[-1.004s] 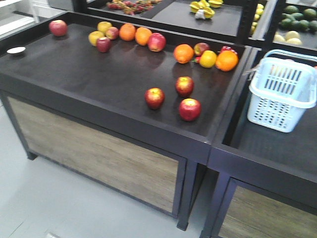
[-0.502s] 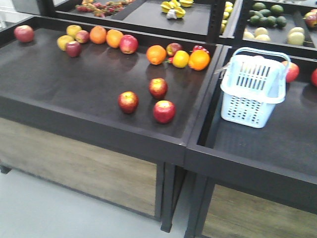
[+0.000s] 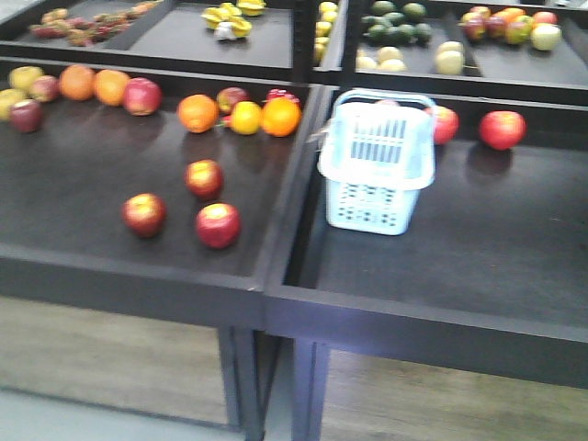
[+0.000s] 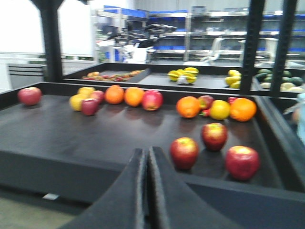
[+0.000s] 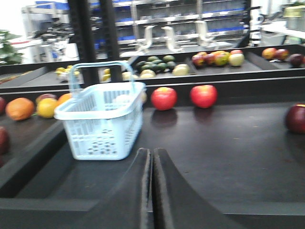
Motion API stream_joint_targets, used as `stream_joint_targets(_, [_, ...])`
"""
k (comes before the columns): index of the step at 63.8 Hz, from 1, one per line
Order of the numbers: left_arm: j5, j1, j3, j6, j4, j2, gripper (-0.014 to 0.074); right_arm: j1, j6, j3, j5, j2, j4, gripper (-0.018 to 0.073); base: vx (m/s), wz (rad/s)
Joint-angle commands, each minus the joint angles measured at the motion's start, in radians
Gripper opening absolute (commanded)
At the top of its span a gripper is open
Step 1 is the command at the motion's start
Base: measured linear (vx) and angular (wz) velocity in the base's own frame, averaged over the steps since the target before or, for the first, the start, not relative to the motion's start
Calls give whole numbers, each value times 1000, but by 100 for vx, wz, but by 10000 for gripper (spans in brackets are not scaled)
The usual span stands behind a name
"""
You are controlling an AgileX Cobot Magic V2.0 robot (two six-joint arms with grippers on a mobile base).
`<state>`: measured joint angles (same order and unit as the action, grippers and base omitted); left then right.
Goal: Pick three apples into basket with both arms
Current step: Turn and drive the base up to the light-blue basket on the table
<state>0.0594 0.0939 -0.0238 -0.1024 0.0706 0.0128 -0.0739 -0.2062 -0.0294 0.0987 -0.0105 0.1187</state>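
One tray wall between apples and basket

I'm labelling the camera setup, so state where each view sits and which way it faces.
Front: high, looking down on two black tables, the three apples and the basket; no robot part shows.
Left wrist: low behind the closed left hand, facing the three apples.
Right wrist: low behind the closed right hand, facing the basket.
Shared: front and left wrist both show the three apples; front and right wrist, the basket.
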Motion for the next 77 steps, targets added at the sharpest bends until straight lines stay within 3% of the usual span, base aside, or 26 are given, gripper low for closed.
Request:
stream_joint_targets(1, [-69,-6,-24,-5,-2,15,-6,-6,7,-14,-74,-11,4,-4,10,-39])
stream_joint_targets(35, [-69,-6,-24,-5,-2,15,-6,-6,7,-14,-74,-11,4,-4,11,-31])
stream_joint_targets(77, [-69,-6,-24,-5,-2,15,-6,-6,7,-14,-74,-11,4,-4,11,-6])
